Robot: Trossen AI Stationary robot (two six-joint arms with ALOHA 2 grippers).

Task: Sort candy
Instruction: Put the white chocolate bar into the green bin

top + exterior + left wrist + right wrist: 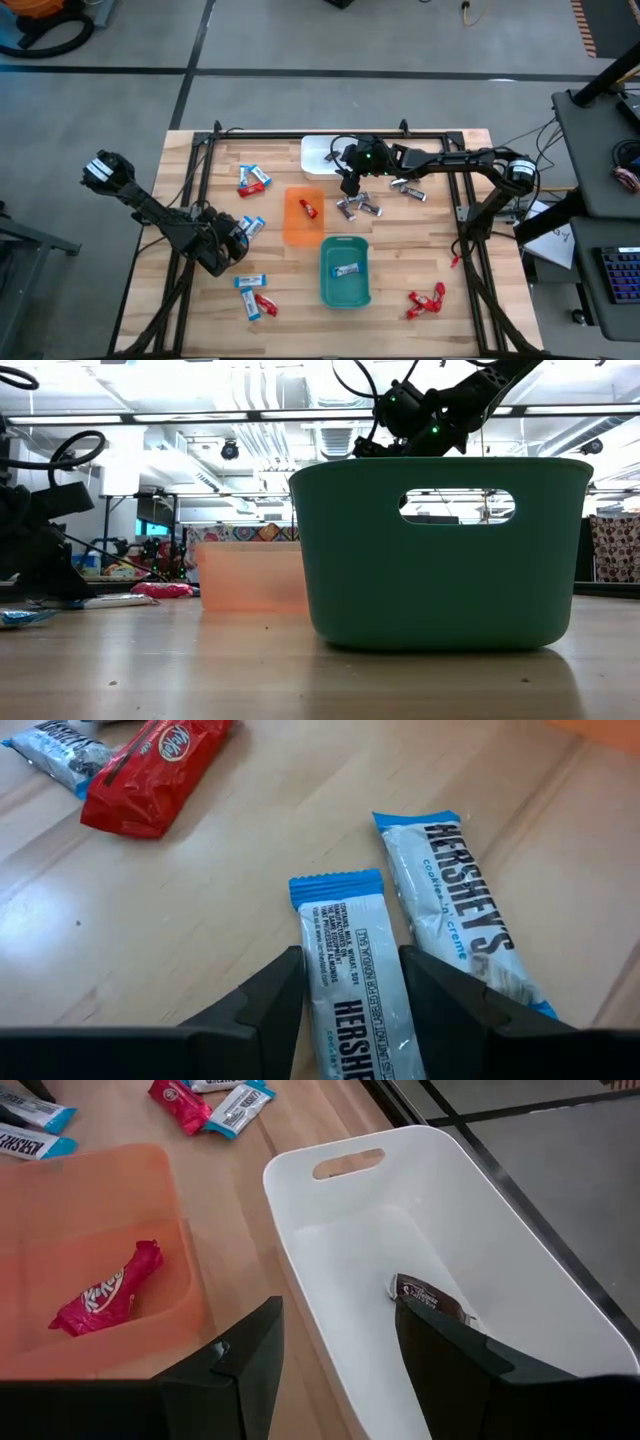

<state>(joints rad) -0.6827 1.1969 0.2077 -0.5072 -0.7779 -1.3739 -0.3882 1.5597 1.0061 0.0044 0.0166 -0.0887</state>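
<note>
While my left gripper (350, 990) straddles one blue-and-white candy (355, 970) near the table's left edge, jaws wide and not clamped, my right gripper (335, 1370) hangs open over the white tray (500, 1280) holding one silver candy (430, 1298); orange tray (100, 1190) holds one red.

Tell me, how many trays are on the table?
3: a white tray at the far edge, an orange tray mid-table, and a teal tray just nearer than it.

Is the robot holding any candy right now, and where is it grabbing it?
No. The left gripper straddles the middle of a blue-and-white candy bar, its fingers apart from the wrapper. The right gripper, open and empty, hovers over the white tray.
</note>
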